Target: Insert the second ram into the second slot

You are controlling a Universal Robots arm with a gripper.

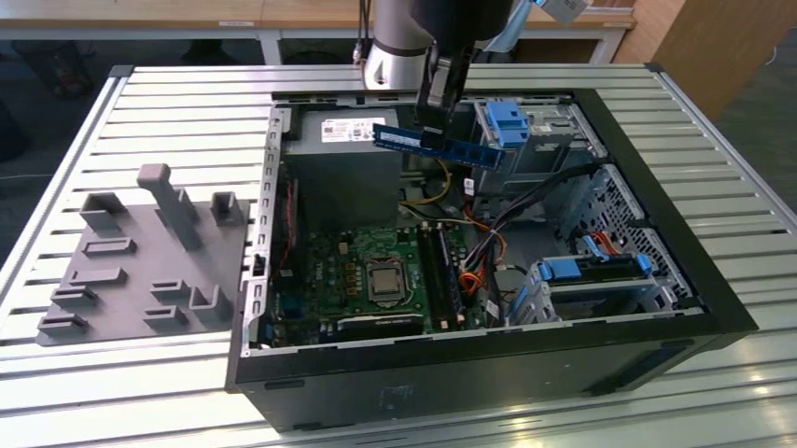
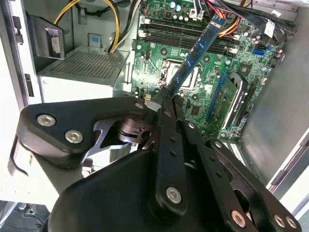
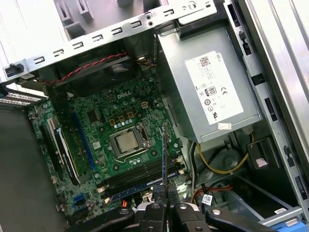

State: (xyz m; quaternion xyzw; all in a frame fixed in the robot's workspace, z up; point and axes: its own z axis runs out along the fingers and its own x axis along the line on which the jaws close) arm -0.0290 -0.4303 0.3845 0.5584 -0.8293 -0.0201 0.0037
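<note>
— Where does it go?
— In the long memory slots (image 1: 439,275) on the green motherboard (image 1: 330,266), near us.
— And the stick?
— Farther back, up high. The gripper (image 1: 431,129) pinches the second ram (image 1: 473,153) tight. Keep it level and straight along its slot.

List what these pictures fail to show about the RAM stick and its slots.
- Exterior view: the RAM slots are too small to tell which are filled.
- Second wrist view: the held RAM stick hides part of them.
- First wrist view: stick edge-on, its end hidden by the gripper.
</note>
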